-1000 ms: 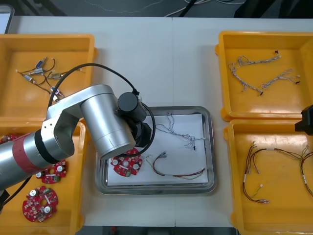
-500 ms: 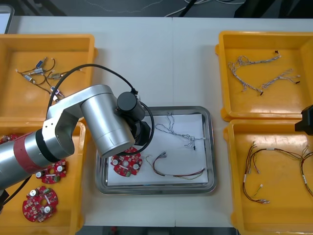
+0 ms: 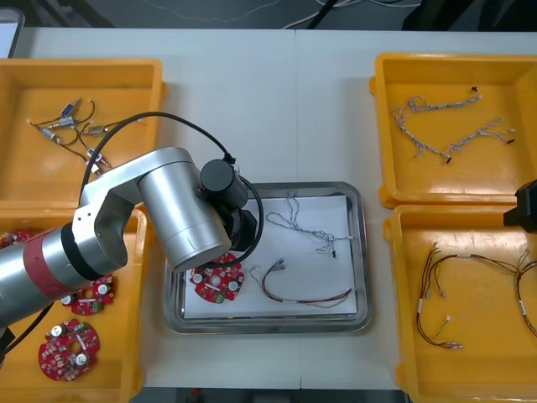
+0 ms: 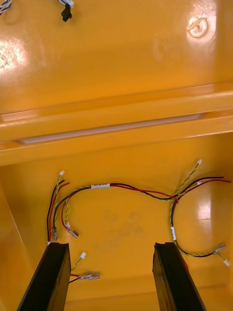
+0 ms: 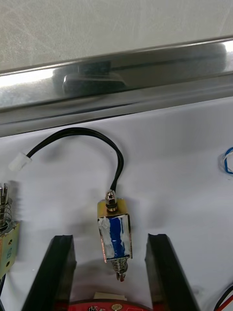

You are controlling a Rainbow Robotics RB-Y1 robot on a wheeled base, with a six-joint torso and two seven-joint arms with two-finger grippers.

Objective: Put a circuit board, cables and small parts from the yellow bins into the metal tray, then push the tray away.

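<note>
Left wrist view: the left gripper (image 5: 110,238) hangs low over the white liner of the metal tray (image 5: 145,73), fingers spread wide. Between them, touching neither, lies a small metal part (image 5: 115,231) with a blue winding. Its black lead (image 5: 104,138) loops off toward the tray's shiny rim.

From the front, the left arm covers the tray's nine o'clock side. A circuit board (image 3: 220,284) lies at the tray's seven o'clock, a red and yellow cable (image 3: 306,295) at five o'clock, and a blue and white cable (image 3: 310,225) toward one o'clock.

The right gripper (image 4: 111,245) hovers at the table's three o'clock edge, fingers apart and holding nothing, above the loose red and yellow cables (image 4: 141,189) in the near right bin (image 3: 487,369).

At eight o'clock from the tray, the near left bin (image 3: 113,369) holds spare boards (image 3: 69,348). Farther off, the far left bin (image 3: 126,92) at ten o'clock holds more small parts (image 3: 71,126), and the far right bin (image 3: 436,80) at two o'clock holds twisted cables (image 3: 445,126).
</note>
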